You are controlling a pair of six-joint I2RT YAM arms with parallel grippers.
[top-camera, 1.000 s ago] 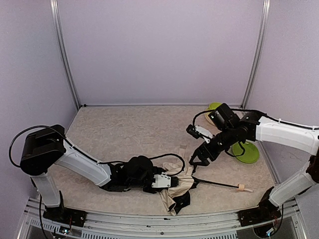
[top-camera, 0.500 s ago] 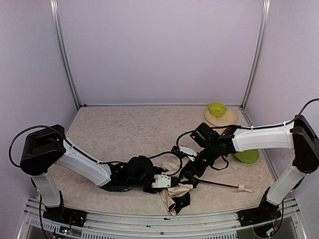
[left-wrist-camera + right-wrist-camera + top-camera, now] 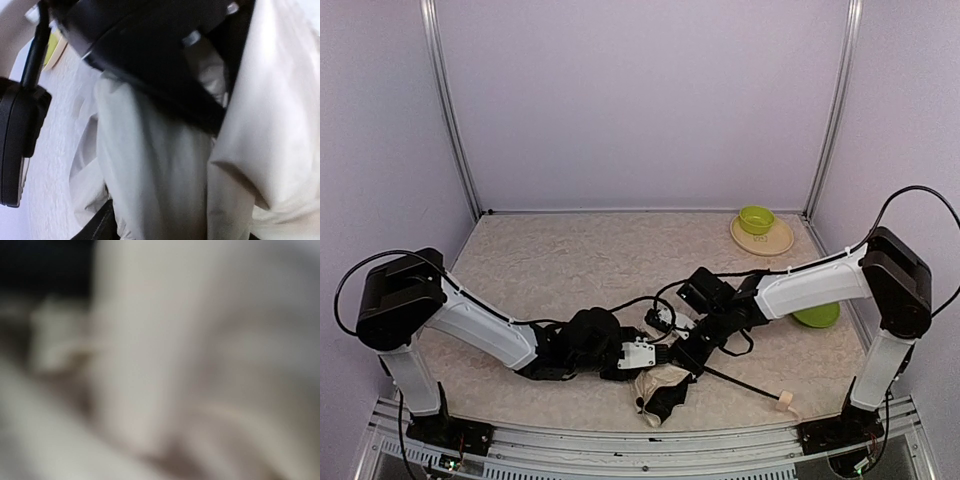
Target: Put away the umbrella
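The left pincer (image 3: 655,361) and right pincer (image 3: 680,360) are pressed into the umbrella (image 3: 660,388), its handle (image 3: 783,401) lying to their right; the left one is not closed, but whether the right one is cannot be told.

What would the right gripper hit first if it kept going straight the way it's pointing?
The umbrella, at its cream fabric. The right gripper points into the bunched canopy, and its wrist view shows only blurred fabric, so it is likely touching or nearly so.

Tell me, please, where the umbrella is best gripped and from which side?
Take the bare black shaft just short of the beige handle, from above, jaws across it: it lies flat and straight on the table, whereas the canopy is a crumpled heap.
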